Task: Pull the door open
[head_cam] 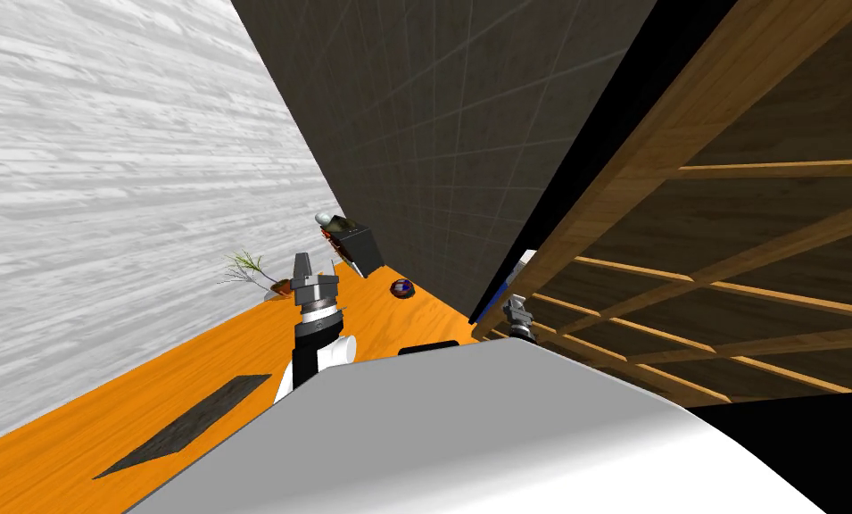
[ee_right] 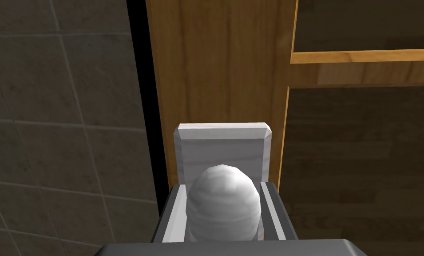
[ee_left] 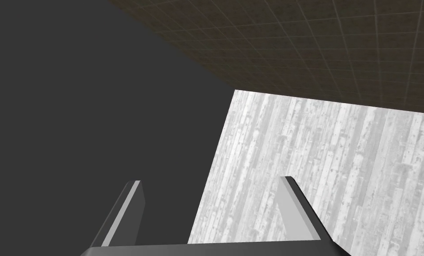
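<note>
The wooden door (head_cam: pixel 647 134), a lattice of thin bars over dark panels, spreads ahead of the right gripper (ee_right: pixel 223 189) and off to 1 flank of it. Its plain upright stile runs on beyond the fingertips. On the gripper's other flank stands a dark tiled wall (ee_right: pixel 60 89), parted from the door's edge by a narrow black strip (ee_right: pixel 140 89). Just past the fingertips a pale grey backplate (ee_right: pixel 222 142) sits on the stile. The rounded white knob (ee_right: pixel 223 204) standing out from it lies between the 2 fingers (ee_right: pixel 273 209), which press its sides. The gripper is clamped on the knob, which sits deep, close to the dark body.

The step in hand, I judge, is the pull itself. To do it well, draw the hand back toward the gripper's own body along the door's arc, not in a straight line, and let the wrist turn with the leaf so both blades sit square on the knob. The knob looks smooth and round, so a slanted pull could let it slip out past the fingertips. Squeeze firmly and start slowly.

The left gripper (ee_left: pixel 212 180) hangs with its 2 fingers spread, holding nothing, apart from the door.
</note>
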{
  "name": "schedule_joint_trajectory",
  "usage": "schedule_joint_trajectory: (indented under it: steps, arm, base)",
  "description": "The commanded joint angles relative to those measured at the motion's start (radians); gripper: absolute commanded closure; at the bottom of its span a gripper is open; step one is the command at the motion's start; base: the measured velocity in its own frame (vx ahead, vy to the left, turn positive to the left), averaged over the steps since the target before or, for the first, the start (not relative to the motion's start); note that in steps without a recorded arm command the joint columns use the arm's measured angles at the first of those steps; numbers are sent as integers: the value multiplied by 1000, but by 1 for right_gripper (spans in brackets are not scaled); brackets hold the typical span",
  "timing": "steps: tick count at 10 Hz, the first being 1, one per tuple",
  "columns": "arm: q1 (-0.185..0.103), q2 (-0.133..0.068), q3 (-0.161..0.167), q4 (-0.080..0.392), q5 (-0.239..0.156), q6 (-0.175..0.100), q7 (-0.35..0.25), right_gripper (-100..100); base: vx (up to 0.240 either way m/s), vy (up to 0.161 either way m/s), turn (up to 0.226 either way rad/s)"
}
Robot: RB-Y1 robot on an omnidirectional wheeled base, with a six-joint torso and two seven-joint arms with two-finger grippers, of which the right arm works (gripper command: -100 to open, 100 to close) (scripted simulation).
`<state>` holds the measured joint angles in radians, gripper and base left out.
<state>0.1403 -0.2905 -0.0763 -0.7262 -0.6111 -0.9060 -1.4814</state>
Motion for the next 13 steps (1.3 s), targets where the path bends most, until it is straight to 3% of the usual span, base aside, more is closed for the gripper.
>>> schedule_joint_trajectory:
  steps: [1, 5, 7, 8, 13]
  arm:
    - [15, -5, 19, -22, 10, 6, -13, 100]
    - [30, -24, 76, -49, 43, 9, -57, 100]
    - [27, -26, 77, -44, 44, 8, -59, 100]
    - [39, -34, 104, -52, 60, 3, -77, 100]
    - [67, -63, 168, -79, 100, -19, -125, 100]
  base:
    - [-233, 24, 77]
    - [-219, 37, 66]
    - [-206, 21, 41]
    - [-165, 7, 65]
    - [-239, -4, 68]
